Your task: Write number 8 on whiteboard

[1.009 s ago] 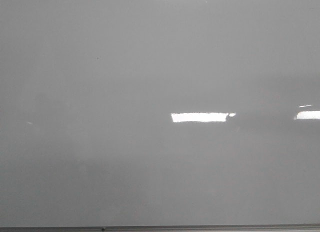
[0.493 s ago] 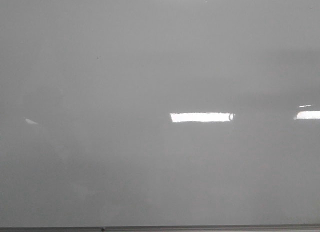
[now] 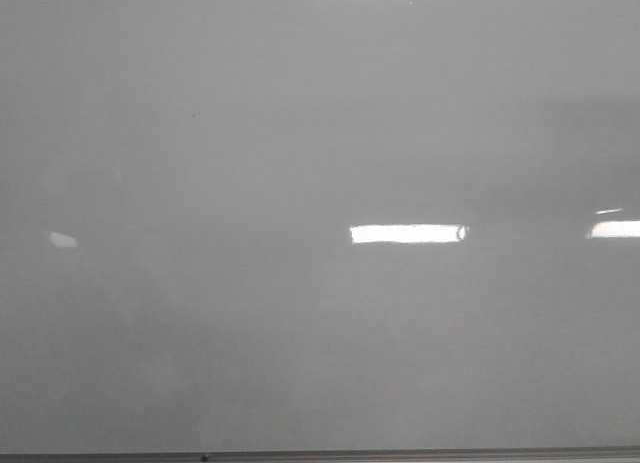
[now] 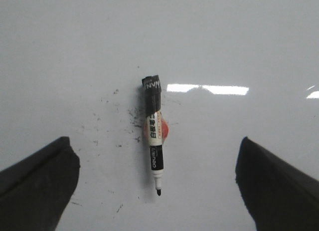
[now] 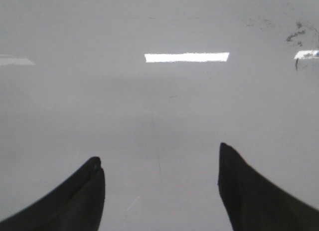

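The whiteboard [image 3: 300, 133] fills the front view, glossy grey-white and blank; no number 8 shows on it. Neither gripper appears in the front view. In the left wrist view a black-and-white marker [image 4: 154, 136] lies flat on the whiteboard [image 4: 239, 41], uncapped, its tip toward the camera. My left gripper [image 4: 155, 156] hovers above it, open, the marker lying between the two fingers with wide gaps on both sides. A small red disc [image 4: 164, 130] sits under the marker. My right gripper [image 5: 159, 163] is open over bare whiteboard [image 5: 99, 101], nothing between its fingers.
A thin grey metal edge strip [image 3: 400, 453] runs along the board's near edge. Black ink specks [image 4: 117, 116] dot the board beside the marker, and smudges [image 5: 296, 34] show in the right wrist view. Bright rectangular light reflections [image 3: 405, 233] lie on the surface.
Only the reflections have shifted: a faint glare patch at the left has grown brighter and a dim shadow has moved across the lower left of the board.
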